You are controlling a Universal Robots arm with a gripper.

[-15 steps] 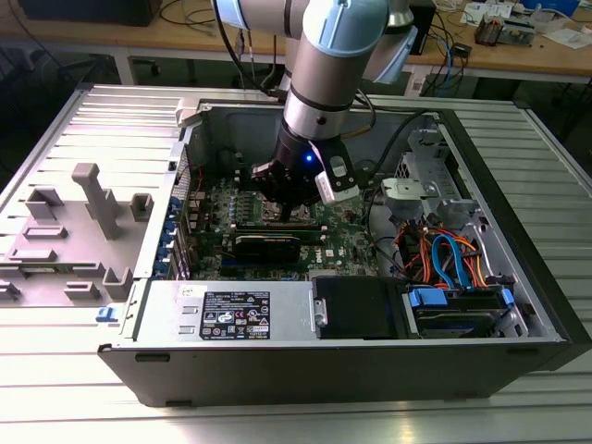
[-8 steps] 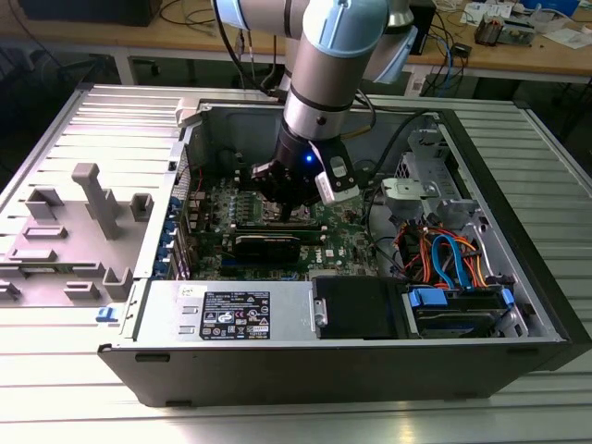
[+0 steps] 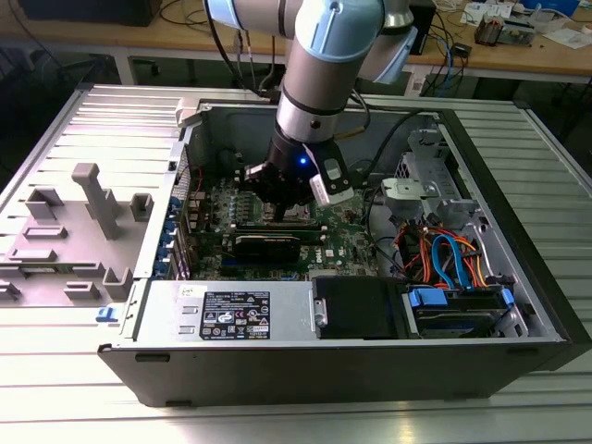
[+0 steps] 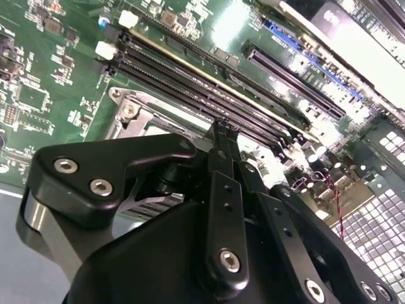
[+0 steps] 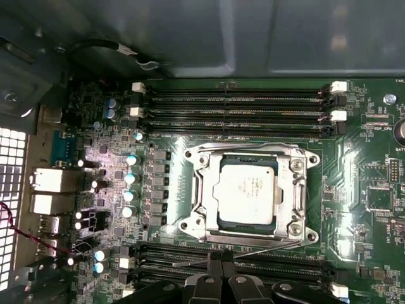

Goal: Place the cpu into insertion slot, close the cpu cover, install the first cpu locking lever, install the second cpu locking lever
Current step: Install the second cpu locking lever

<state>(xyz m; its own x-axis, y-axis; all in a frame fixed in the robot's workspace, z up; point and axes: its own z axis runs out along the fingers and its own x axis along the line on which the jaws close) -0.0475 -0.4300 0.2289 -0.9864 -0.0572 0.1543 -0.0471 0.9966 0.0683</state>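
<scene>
The cpu (image 5: 245, 191), a square chip with a silver-grey top, lies in the insertion slot (image 5: 186, 223) on the green motherboard (image 3: 338, 242). The silver cpu cover (image 5: 286, 166) is down over it, framing it through its window. One thin wire locking lever (image 5: 247, 146) lies along the socket's far side. Another wire lever (image 5: 266, 247) runs along the near side, slightly raised and slanted. My gripper (image 5: 218, 256) is shut, with its tips together right at this near lever's wire. In the second wrist view my gripper (image 4: 223, 126) stands over the socket's edge (image 4: 130, 114). My gripper (image 3: 282, 208) reaches down inside the open computer case.
Long black memory slots (image 5: 240, 101) flank the socket on both sides. Capacitors (image 5: 130, 177) stand beside it. The case walls (image 3: 185, 166) surround the board, with cables (image 3: 444, 254) at the exterior view's right. A power supply (image 3: 231, 310) sits in front, and a grey fixture (image 3: 92, 199) is on the table.
</scene>
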